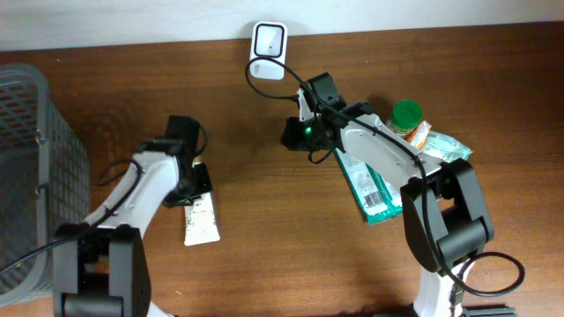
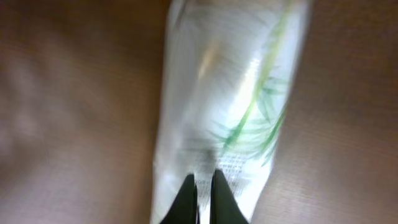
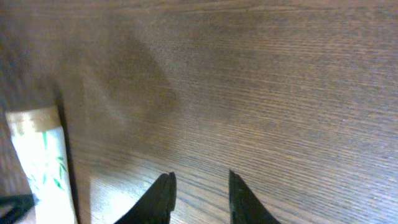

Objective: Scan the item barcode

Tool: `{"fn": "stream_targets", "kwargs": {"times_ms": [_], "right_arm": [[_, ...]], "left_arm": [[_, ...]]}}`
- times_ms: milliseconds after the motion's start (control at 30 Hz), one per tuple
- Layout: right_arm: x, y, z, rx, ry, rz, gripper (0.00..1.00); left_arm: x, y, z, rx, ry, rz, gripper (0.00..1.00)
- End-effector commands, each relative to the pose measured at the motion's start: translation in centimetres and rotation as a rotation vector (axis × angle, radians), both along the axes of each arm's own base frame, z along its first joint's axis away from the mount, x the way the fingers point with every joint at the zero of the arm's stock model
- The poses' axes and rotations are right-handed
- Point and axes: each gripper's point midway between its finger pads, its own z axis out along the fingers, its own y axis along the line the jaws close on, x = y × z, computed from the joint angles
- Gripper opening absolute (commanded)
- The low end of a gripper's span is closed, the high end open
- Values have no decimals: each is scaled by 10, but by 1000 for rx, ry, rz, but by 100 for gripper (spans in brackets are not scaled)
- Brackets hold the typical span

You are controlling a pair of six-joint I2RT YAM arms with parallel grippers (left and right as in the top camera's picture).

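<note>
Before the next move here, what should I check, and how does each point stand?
1. Left gripper shut on the tube's crimped end: ok.
2. Barcode side of tube showing: cannot tell, the wrist view is blurred.
3. Scanner uncovered at the table's far edge: ok.
4. Right gripper open, nothing between its fingers: ok.
5. Tube lifted off the table: cannot tell.
</note>
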Motion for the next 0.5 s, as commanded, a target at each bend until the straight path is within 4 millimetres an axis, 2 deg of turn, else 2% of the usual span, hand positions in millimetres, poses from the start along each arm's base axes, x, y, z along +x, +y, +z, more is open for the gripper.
{"fn": "stream_targets", "kwargs": {"times_ms": [0, 100, 167, 200, 333, 367, 467], "right_arm": [[-7, 8, 0, 45, 29, 30, 45], [-16, 25, 6, 110, 46, 80, 46], [-25, 49, 11, 148, 33, 137, 48], [-31, 61, 11, 166, 27, 169, 51], [-54, 110, 1, 261, 56, 277, 52], [-61, 122, -4, 280, 62, 309, 52], [-82, 149, -22, 287, 76, 380, 51]], "left_arm": [[27, 18, 59, 2, -94, 70, 0], [14, 25, 50, 2, -45, 93, 2], [11, 32, 36, 1, -43, 114, 3], [15, 36, 32, -16, -64, 134, 5], [48, 57, 36, -120, -201, 188, 8], [53, 69, 38, -119, -232, 207, 8], [61, 86, 41, -130, -278, 247, 8]]}}
